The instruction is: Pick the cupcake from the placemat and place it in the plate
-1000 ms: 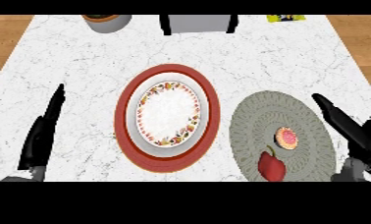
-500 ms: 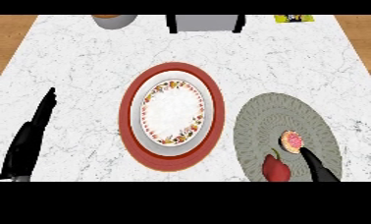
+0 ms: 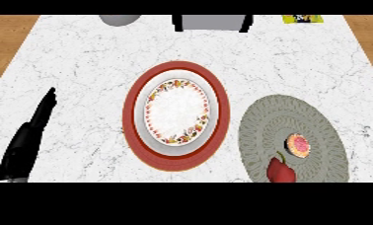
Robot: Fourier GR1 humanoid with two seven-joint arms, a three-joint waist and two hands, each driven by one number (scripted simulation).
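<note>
A small cupcake [image 3: 298, 145] with pink frosting sits on the round grey-green placemat [image 3: 291, 120] at the right. A red pear-like fruit [image 3: 280, 170] lies just in front of it on the same mat. The white plate [image 3: 178, 111] with a flowered rim rests on a red charger [image 3: 218, 115] in the middle of the counter. My left hand [image 3: 29, 135] shows at the lower left edge, fingers straight and pointing up, well apart from the plate. My right hand is out of the picture.
At the counter's far edge stand a grey bowl [image 3: 121, 19], a grey box with black sides [image 3: 212, 22] and a yellow packet [image 3: 302, 18]. Wood floor shows past the marble top's far corners.
The view has shifted, so everything sits further right. The right hand, seen beside the placemat earlier, has left the picture. The left hand stays at the lower left.
</note>
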